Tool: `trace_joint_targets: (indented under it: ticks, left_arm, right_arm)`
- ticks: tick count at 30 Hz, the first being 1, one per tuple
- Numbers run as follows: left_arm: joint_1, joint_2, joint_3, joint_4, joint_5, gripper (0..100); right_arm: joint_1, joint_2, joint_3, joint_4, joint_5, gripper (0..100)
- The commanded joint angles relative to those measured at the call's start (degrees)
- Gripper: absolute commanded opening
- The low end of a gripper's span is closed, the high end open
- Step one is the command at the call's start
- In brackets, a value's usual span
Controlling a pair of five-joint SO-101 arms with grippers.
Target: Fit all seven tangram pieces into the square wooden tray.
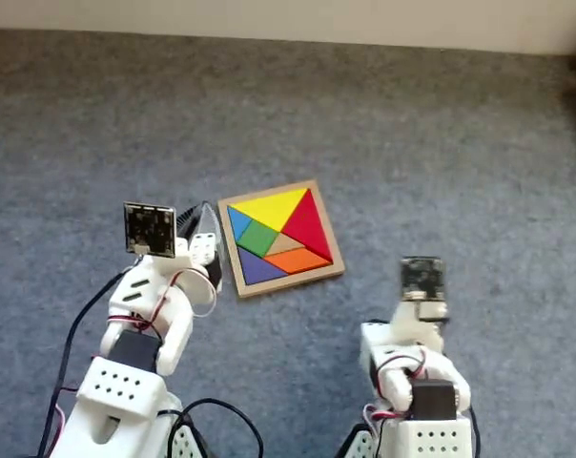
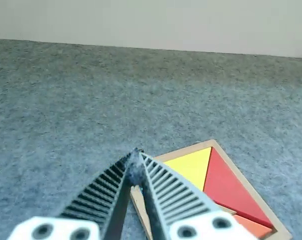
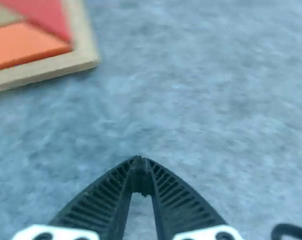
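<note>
The square wooden tray lies on the grey carpet in the middle of the high view, holding yellow, red, blue, green, tan, orange and purple pieces flush inside it. My left gripper is shut and empty, its tips just off the tray's left edge; the yellow piece and red piece lie beyond. My right gripper is shut with nothing in it, hovering over bare carpet a short way from the tray's corner, where the orange piece lies.
Grey carpet surrounds the tray on all sides. A pale wall runs along the far edge. The left arm's cables loop beside the tray's left edge.
</note>
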Motion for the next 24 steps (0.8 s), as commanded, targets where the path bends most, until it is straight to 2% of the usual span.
trace_joint_targets:
  ticks: [1,5,11,15,20,24]
  left_arm:
    - [-1.2,-1.0,-0.1,-1.1,-0.5,1]
    - [-1.7,-1.1,-0.1,-1.0,-0.8,1]
    - [-8.2,-1.1,0.5,-0.9,-7.6,1]
    - [-11.8,-1.1,4.5,-0.9,-7.8,1]
    - [-12.7,-1.1,11.1,-1.1,-7.9,1]
    - [-12.8,-1.1,11.2,0.9,-7.9,1]
  right_arm:
    - [-4.2,-1.1,7.9,0.5,0.4,0.5]
    - [-5.7,-1.1,7.9,0.5,0.4,0.5]
    - [-8.3,-1.1,7.9,0.5,0.4,0.5]
    - [-8.0,-1.2,7.9,0.5,0.4,0.5]
    - [-8.0,-1.2,7.9,0.5,0.4,0.5]
    - [-8.0,-1.2,7.9,0.5,0.4,0.5]
